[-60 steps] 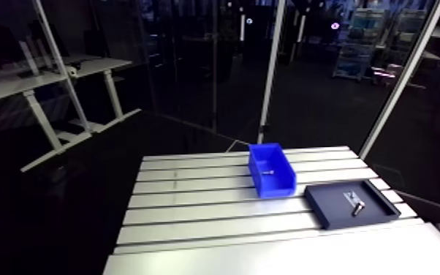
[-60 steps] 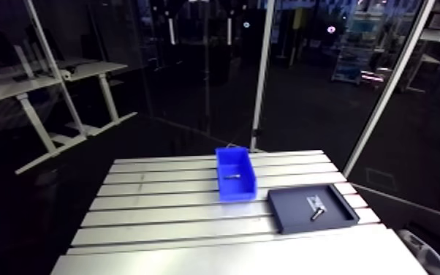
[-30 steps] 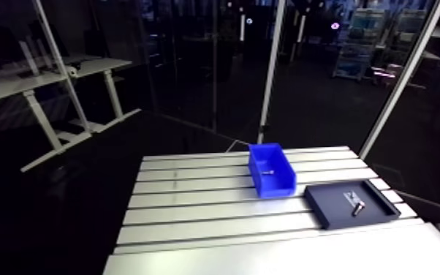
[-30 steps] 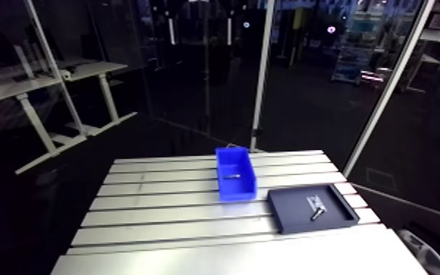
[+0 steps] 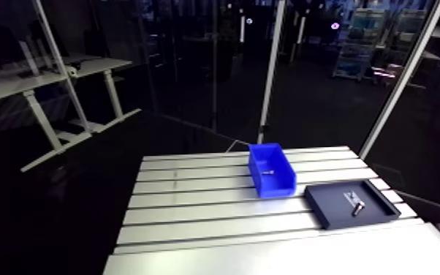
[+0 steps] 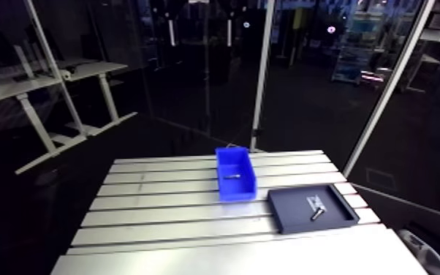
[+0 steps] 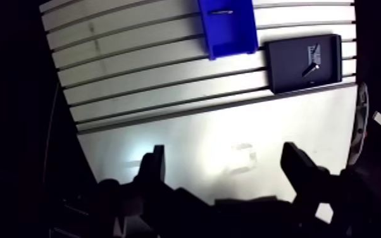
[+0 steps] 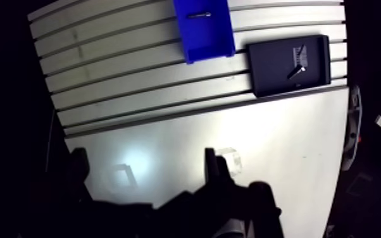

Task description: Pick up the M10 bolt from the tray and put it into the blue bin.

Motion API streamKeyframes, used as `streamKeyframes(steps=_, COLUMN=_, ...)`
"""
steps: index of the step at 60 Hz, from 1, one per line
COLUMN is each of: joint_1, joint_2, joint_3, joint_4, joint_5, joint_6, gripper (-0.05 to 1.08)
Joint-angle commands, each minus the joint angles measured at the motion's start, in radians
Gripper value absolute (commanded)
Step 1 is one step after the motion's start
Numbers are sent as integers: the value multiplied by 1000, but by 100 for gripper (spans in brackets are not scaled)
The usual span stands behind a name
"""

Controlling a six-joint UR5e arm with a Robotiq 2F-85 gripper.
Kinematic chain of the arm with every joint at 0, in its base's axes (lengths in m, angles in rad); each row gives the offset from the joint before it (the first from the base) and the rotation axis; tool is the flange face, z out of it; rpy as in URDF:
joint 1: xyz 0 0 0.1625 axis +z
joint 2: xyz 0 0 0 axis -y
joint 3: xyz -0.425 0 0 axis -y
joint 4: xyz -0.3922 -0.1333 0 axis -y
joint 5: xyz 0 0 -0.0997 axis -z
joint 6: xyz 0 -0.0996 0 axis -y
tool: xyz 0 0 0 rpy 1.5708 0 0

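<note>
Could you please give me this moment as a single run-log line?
gripper: open, empty, above table | bolt: in black tray | blue bin: holds second bolt | pick: not begun

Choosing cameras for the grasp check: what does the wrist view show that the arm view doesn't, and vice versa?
Wrist view only: the gripper, fingers apart, nothing between them, over the smooth part of the table. Arm view only: no extra work item; the gripper is out of its frame. Both: the slotted table, the blue bin holding a bolt, and the black tray holding a second bolt.
</note>
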Motion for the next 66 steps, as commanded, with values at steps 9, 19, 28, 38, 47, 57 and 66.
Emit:
streamKeyframes(steps=9, joint_1=0, joint_2=1, joint_3=3, joint_4=0, joint_5=0, joint_6=0, gripper=1)
streamKeyframes(steps=19, joint_1=0, joint_2=2, joint_3=3, joint_4=-3, joint_5=0, joint_6=0, gripper=1)
streamKeyframes(steps=28, joint_1=0, joint_2=3, joint_3=4, joint_4=-5, joint_5=0, joint_6=0, gripper=1)
streamKeyframes(steps=38, joint_1=-6, joint_2=5, joint_3=6, joint_4=-8, joint_5=0, joint_6=0, gripper=1)
streamKeyframes(steps=47, joint_1=-30, joint_2=3, joint_3=9, joint_4=-12, joint_5=-2, joint_6=3, gripper=1)
streamKeyframes(steps=57, joint_1=-71, joint_2=3, joint_3=14, joint_4=-14, joint_5=-2, joint_6=17, gripper=1)
streamKeyframes(steps=66, joint_1=-121, joint_2=2, joint_3=24, joint_4=-14, joint_5=-3, joint_6=15, gripper=1)
